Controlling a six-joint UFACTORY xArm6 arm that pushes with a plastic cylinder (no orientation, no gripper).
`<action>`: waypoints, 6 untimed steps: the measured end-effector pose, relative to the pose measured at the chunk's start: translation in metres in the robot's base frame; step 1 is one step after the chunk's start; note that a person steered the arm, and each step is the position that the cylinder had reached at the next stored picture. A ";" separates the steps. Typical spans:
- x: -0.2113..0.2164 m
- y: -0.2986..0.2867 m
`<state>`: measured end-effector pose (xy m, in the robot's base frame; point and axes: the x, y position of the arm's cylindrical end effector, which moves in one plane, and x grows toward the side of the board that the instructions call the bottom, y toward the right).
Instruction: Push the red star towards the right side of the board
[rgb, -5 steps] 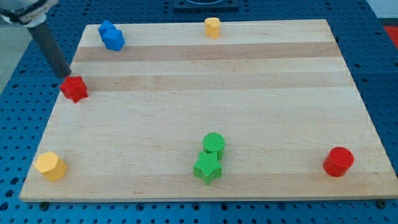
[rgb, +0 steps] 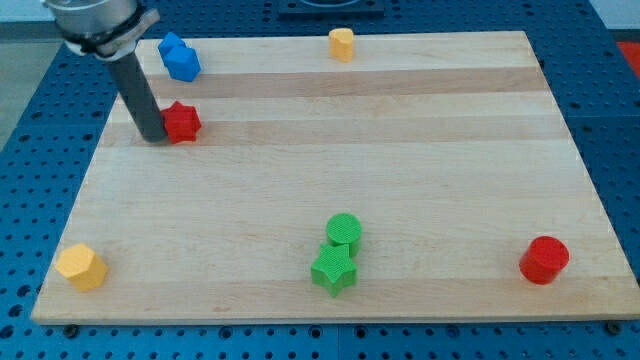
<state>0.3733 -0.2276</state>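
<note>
The wooden board (rgb: 420, 150) holds every block, and nothing on it serves as a container. My tip (rgb: 155, 138) is a bare rod with no jaws to spread or close; it touches the left side of the red star (rgb: 182, 122), far left on the board, with bare wood stretching to its right. A blue block (rgb: 180, 57) sits just beyond it. A yellow block (rgb: 342, 44) lies at the far edge. Near edge: yellow hexagon (rgb: 81, 267) left, green cylinder (rgb: 344, 230) touching green star (rgb: 334, 268), red cylinder (rgb: 544, 260) right.

The scene was evenly and brightly lit; only small soft shadows were cast beside the blocks, and everything was rendered in sharp focus
</note>
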 end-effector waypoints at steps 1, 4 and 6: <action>-0.038 0.001; 0.010 0.029; 0.038 0.104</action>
<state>0.4115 -0.1234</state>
